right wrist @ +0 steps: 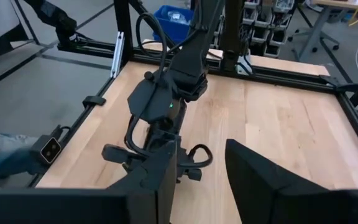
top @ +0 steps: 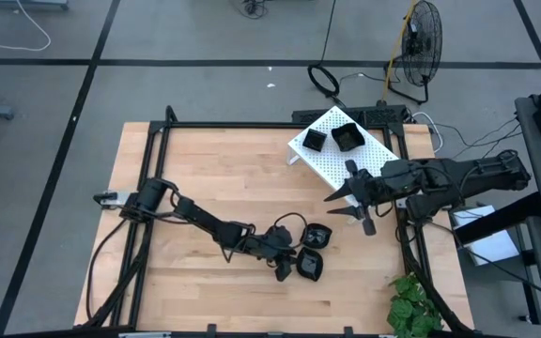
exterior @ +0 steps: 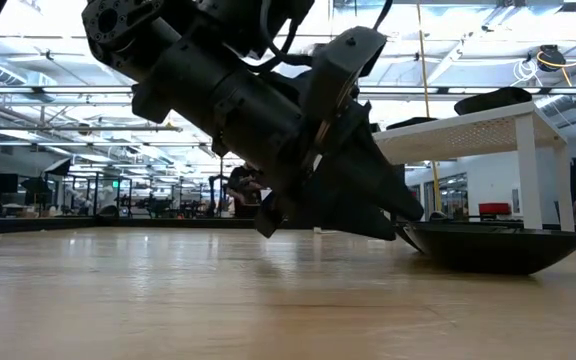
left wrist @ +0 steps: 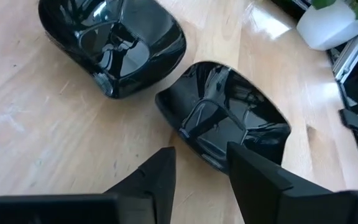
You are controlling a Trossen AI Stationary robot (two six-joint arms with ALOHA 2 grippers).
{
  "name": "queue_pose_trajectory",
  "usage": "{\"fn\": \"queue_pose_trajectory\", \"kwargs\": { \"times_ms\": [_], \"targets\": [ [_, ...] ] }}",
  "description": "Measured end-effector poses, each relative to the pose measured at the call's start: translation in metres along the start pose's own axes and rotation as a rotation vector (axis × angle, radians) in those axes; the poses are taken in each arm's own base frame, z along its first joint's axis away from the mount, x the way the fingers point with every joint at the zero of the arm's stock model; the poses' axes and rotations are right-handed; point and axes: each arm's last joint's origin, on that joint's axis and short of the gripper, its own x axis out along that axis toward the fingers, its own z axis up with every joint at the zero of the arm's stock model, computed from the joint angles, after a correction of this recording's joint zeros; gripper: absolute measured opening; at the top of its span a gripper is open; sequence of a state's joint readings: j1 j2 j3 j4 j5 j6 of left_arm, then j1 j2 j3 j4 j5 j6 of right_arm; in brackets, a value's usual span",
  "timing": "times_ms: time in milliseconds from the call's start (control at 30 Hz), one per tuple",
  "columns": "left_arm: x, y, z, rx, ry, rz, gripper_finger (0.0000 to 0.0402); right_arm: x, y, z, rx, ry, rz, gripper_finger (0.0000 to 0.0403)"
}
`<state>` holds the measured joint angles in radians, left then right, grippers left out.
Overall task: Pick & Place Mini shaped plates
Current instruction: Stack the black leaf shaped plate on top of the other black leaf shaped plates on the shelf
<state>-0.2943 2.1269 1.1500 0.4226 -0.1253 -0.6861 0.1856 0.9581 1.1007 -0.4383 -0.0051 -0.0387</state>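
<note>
left gripper (left wrist: pixel 201 165), fingers apart and empty, sits low in the frame; the nearer plate (left wrist: pixel 229 115) lies just above-right, its rim between them.

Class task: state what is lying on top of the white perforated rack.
Two mini shaped plates lie on the white perforated rack. The right gripper hovers beside its near edge. Whatever lies beneath the rack is hidden.

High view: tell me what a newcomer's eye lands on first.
The left pincer reaches low over two glossy black plates near the table's front middle, fingers open beside the nearer one. Two more black plates sit on the white perforated rack at the back right, where the right pincer waits, open.
</note>
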Motion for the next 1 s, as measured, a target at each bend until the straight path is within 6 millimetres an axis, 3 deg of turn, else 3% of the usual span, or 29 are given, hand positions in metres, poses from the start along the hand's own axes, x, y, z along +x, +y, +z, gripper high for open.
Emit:
{"fn": "queue_pose_trajectory", "kwargs": {
  "times_ms": [700,833,1000],
  "targets": [
    [0.000,0.001,-0.001,0.059,0.008,0.005,0.0156,0.000,0.000,0.000,0.000,0.001,-0.003,0.0128],
    [-0.007,-0.010,0.000,0.215,-0.011,0.004,0.0127,0.000,0.000,0.000,0.001,0.001,-0.003,0.0128],
    [-0.024,-0.036,0.006,0.353,-0.087,-0.018,0.0055,0.000,0.000,0.000,0.001,0.001,-0.003,0.0128]
  ]
}}
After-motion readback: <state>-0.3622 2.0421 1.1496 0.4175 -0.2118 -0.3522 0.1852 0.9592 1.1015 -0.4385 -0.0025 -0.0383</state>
